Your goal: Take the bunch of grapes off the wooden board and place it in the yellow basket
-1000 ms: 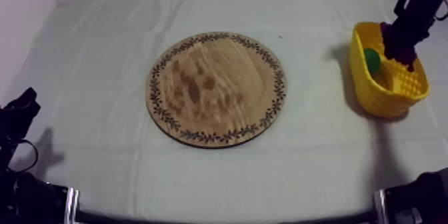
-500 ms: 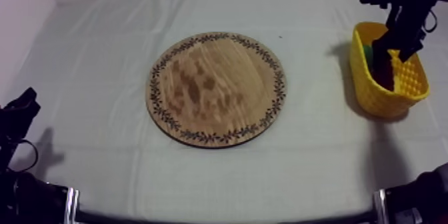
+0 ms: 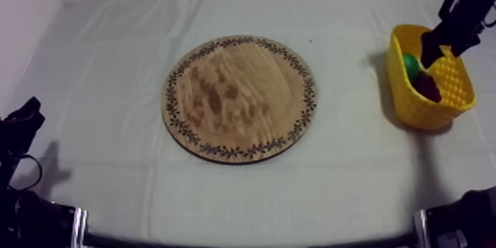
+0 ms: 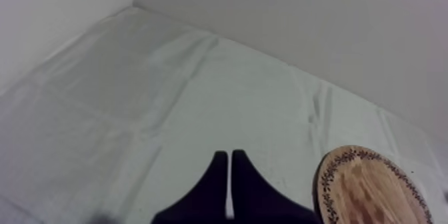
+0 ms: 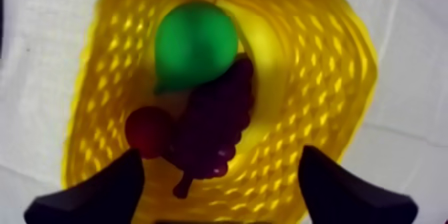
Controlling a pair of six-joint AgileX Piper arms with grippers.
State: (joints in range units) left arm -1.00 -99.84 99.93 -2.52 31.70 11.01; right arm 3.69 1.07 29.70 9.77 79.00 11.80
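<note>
Where grapes (image 5: pixel 217 123) lie, pear (image 5: pixel 197 43), small red fruit (image 5: pixel 148 130)

1 board (image 3: pixel 239 98), 1 basket (image 3: pixel 402 88), 4 fruit (image 5: pixel 213 120)

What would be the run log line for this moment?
bunch of grapes: in yellow basket | right gripper: open, over basket | left gripper: shut

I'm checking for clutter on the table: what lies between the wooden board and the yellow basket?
Nothing but bare cloth lies between the wooden board and the yellow basket, as the top view shows.
</note>
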